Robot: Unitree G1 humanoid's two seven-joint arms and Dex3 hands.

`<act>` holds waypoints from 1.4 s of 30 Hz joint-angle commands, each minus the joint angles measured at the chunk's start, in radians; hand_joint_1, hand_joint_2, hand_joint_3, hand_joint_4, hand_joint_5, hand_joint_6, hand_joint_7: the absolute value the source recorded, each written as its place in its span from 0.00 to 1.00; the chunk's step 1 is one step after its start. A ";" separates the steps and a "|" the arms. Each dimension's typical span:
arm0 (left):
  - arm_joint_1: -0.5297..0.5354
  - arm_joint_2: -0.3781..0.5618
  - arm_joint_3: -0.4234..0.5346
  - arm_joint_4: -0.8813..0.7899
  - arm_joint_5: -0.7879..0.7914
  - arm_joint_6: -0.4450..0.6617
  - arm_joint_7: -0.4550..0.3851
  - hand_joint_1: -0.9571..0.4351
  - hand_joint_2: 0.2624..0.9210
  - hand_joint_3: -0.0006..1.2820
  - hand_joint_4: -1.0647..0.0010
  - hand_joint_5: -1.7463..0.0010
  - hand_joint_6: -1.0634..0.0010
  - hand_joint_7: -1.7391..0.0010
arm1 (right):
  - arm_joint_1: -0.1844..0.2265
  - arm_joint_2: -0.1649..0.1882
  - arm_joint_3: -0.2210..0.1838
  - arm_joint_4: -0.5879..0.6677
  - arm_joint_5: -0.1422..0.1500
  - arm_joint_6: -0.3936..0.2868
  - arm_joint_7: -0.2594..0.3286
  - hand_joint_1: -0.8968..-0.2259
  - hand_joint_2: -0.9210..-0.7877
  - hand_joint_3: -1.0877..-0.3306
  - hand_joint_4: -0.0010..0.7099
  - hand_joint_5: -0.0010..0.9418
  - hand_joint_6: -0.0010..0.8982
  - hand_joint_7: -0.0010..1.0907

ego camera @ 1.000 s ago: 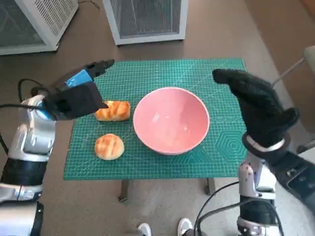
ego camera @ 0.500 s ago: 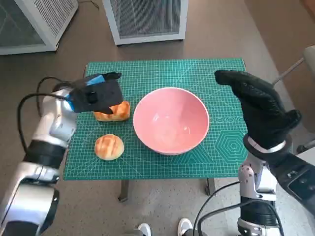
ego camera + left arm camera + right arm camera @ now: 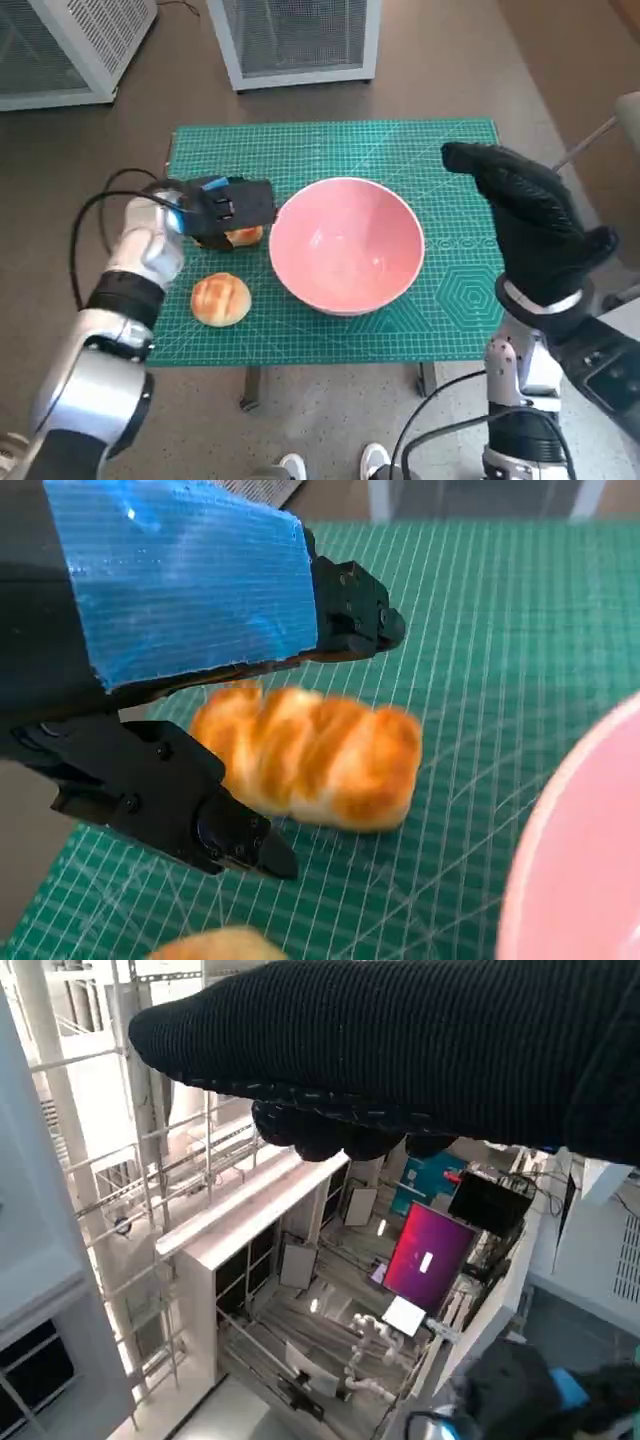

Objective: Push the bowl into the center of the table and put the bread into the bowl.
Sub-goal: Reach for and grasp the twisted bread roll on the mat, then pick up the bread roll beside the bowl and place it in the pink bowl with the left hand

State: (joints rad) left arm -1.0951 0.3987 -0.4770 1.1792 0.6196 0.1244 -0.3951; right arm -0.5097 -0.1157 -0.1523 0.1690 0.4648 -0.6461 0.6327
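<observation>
Green cutting mat carries a centred pink bowl; the left hand, fingers apart, straddles a braided bread, apparently ungripped, so closing is called for next.

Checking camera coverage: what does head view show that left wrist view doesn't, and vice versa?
Head only: the right hand raised beside the table, the whole bowl, the full mat, the cabinets on the floor behind. It also shows the round bun whole.

Left wrist only: the gap between the left hand's fingers either side of the long loaf; they straddle it, and contact isn't clear.

Both: left hand, long loaf, mat, part of the bowl's rim, an edge of the round bun.
</observation>
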 commanded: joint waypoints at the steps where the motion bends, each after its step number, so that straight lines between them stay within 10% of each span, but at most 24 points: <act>1: -0.025 -0.022 -0.018 0.053 0.017 -0.015 0.031 0.60 0.75 0.00 0.91 0.99 0.73 0.98 | 0.026 -0.002 0.006 -0.005 -0.013 0.010 -0.011 0.56 0.00 0.76 0.50 0.00 0.12 0.55; 8: 0.004 -0.038 -0.029 0.093 0.025 -0.043 0.128 0.66 0.80 0.01 0.77 0.98 0.60 0.96 | 0.032 -0.002 0.012 -0.009 -0.012 0.005 -0.008 0.56 0.00 0.76 0.50 0.00 0.11 0.56; 13: 0.037 -0.037 -0.043 0.107 0.037 -0.083 0.221 0.68 0.86 0.02 0.44 0.92 0.44 0.93 | 0.035 -0.002 0.014 -0.012 -0.007 0.004 -0.006 0.55 0.00 0.75 0.50 0.00 0.10 0.56; 15: 0.046 -0.034 -0.055 0.116 0.048 -0.099 0.254 0.68 0.91 0.02 0.39 0.80 0.39 0.91 | 0.037 -0.002 0.014 -0.013 -0.006 0.004 -0.006 0.55 0.00 0.74 0.50 0.00 0.10 0.56; 17: 0.054 -0.030 -0.067 0.124 0.062 -0.117 0.286 0.69 0.96 0.07 0.38 0.48 0.46 0.57 | 0.038 -0.002 0.014 -0.013 -0.004 0.005 -0.005 0.55 0.00 0.74 0.50 0.00 0.10 0.56; 23: 0.060 -0.015 -0.084 0.129 0.080 -0.154 0.345 0.69 1.00 0.08 0.43 0.23 0.38 0.45 | 0.042 -0.002 0.016 -0.013 0.008 0.016 -0.001 0.55 0.00 0.74 0.50 0.00 0.10 0.57; 42: 0.015 0.053 0.013 -0.047 0.015 -0.169 0.350 0.69 1.00 0.08 0.44 0.24 0.39 0.38 | 0.051 -0.004 0.022 -0.022 0.019 0.044 0.010 0.58 0.00 0.75 0.51 0.00 0.09 0.58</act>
State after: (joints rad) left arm -1.0530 0.4315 -0.4910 1.2153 0.6552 -0.0534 -0.0441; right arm -0.4821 -0.1162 -0.1342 0.1449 0.4762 -0.6152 0.6313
